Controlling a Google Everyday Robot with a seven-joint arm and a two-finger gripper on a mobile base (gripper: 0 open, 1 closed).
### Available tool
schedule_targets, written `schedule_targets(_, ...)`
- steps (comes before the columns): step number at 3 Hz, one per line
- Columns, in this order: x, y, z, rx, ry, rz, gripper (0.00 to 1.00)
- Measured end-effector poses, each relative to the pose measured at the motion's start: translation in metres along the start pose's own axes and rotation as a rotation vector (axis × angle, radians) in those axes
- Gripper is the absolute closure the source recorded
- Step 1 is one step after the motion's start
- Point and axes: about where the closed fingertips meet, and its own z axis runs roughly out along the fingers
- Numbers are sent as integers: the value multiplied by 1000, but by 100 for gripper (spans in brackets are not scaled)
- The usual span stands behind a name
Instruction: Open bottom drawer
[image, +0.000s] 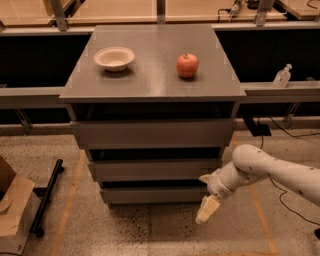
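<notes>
Gripper (207, 210) hangs off the right end of the bottom drawer (152, 195), lowest below the front edge of the table (155, 77); wide open. Stiff, handle-less, likely light: hook its top lip.

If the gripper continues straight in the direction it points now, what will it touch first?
Probably the floor. The gripper hangs near the right end of the bottom drawer and points down and slightly left, so its line seems to pass in front of the drawer, though depth is unclear.
</notes>
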Motion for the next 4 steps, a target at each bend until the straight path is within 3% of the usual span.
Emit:
schedule_targets(1,0,0,0,-3,1,5,0)
schedule_targets(2,3,-8,13,10,-59,8,0)
schedule_targets(4,27,-45,60,77,-170,25,0)
